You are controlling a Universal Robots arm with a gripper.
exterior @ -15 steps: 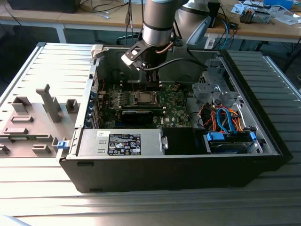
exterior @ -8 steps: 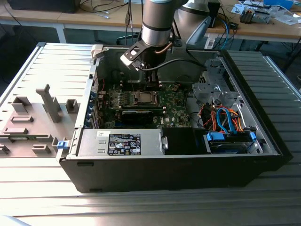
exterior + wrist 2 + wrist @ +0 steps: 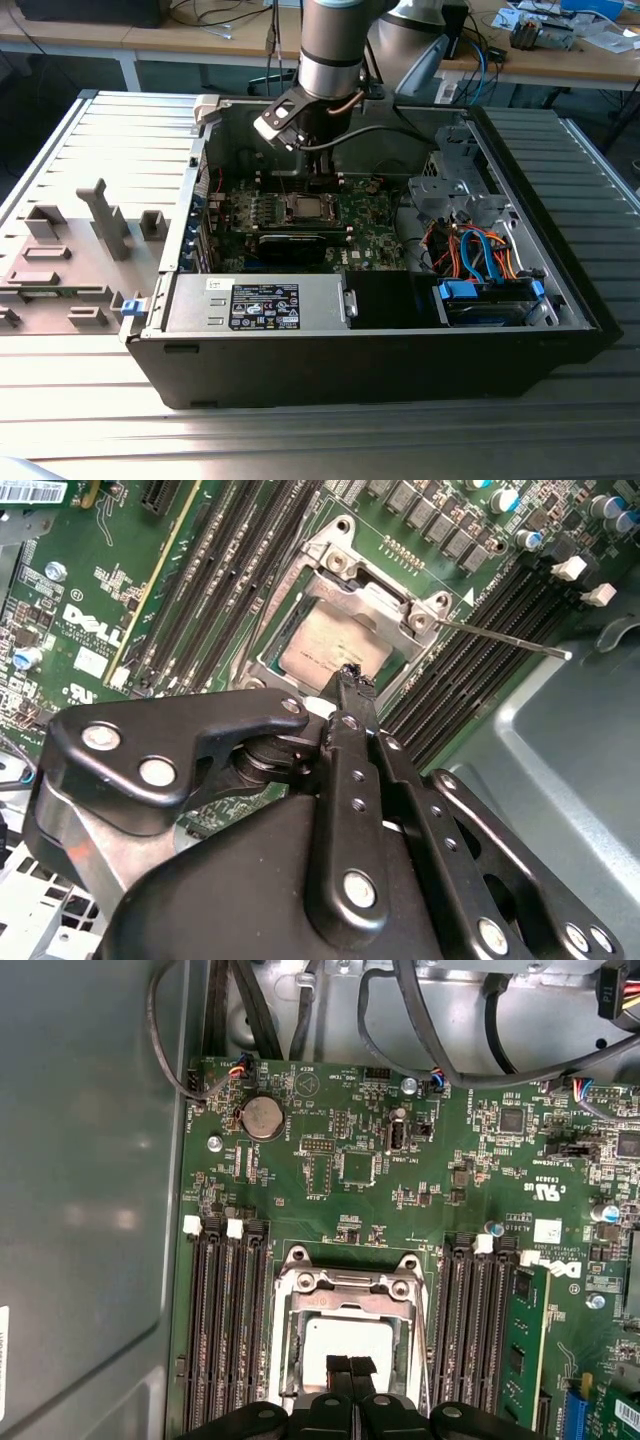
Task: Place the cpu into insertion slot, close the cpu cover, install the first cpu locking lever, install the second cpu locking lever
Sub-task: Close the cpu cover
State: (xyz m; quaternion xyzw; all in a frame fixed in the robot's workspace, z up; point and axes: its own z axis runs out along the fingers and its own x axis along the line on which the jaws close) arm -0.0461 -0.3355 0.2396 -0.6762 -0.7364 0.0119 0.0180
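In the exterior view, the open computer case [image 3: 300, 365] lay on a ribbed table [image 3: 90, 420]. The insertion slot [image 3: 305, 208] sat mid-motherboard, with blue cables [image 3: 490, 255] towards the exterior view's right. In the first wrist view the cpu [image 3: 345, 1340] lay seated, the cpu cover [image 3: 350, 1282] apparently down over it. The gripper [image 3: 349, 1363], fingers pressed together and holding nothing, hovered at the cpu's edge. A thin locking lever [image 3: 500, 638] stuck out unlatched. Latching it well likely meant pushing steadily with the closed tip, clear of the memory slots [image 3: 470, 670].
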